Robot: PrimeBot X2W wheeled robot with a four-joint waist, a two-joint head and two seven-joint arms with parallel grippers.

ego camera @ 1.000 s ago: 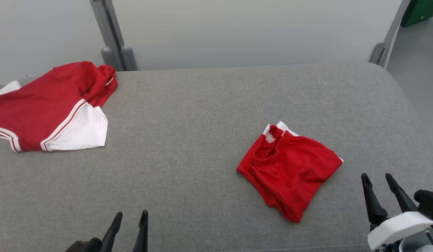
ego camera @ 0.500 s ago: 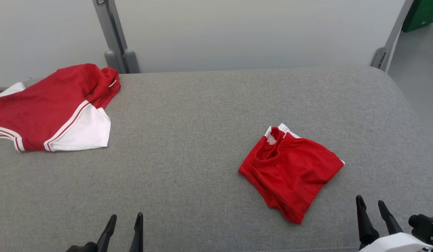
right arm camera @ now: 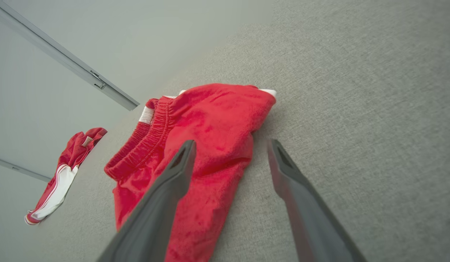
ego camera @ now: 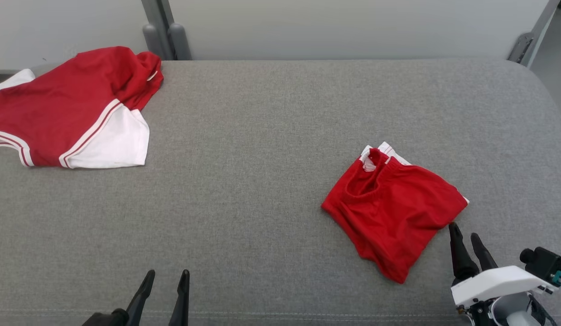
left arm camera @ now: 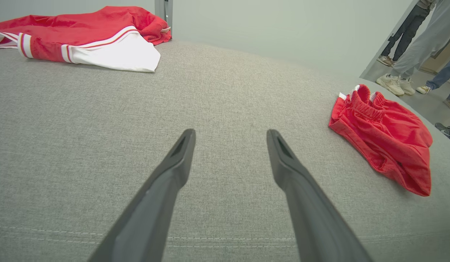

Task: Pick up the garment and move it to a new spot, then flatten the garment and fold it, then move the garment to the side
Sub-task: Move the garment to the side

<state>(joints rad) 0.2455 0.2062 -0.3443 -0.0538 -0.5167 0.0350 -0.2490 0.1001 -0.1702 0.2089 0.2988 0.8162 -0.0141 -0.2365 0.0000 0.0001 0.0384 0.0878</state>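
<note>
A small red garment, shorts with an elastic waistband and a bit of white trim, lies bunched at the right of the grey padded surface. It also shows in the left wrist view and the right wrist view. My right gripper is open just off the garment's near right edge; in its own view the left finger overlaps the red cloth and the right one is over bare pad. My left gripper is open and empty near the front edge, well left of the shorts.
A larger red and white shirt lies spread at the far left corner. Grey metal posts and a pale wall stand behind the surface. People's legs and shoes are past the right end.
The head camera has tilted, shifting the whole picture up and right. My right gripper, still open, has come closer to the shorts' near right edge. The left gripper has hardly moved.
</note>
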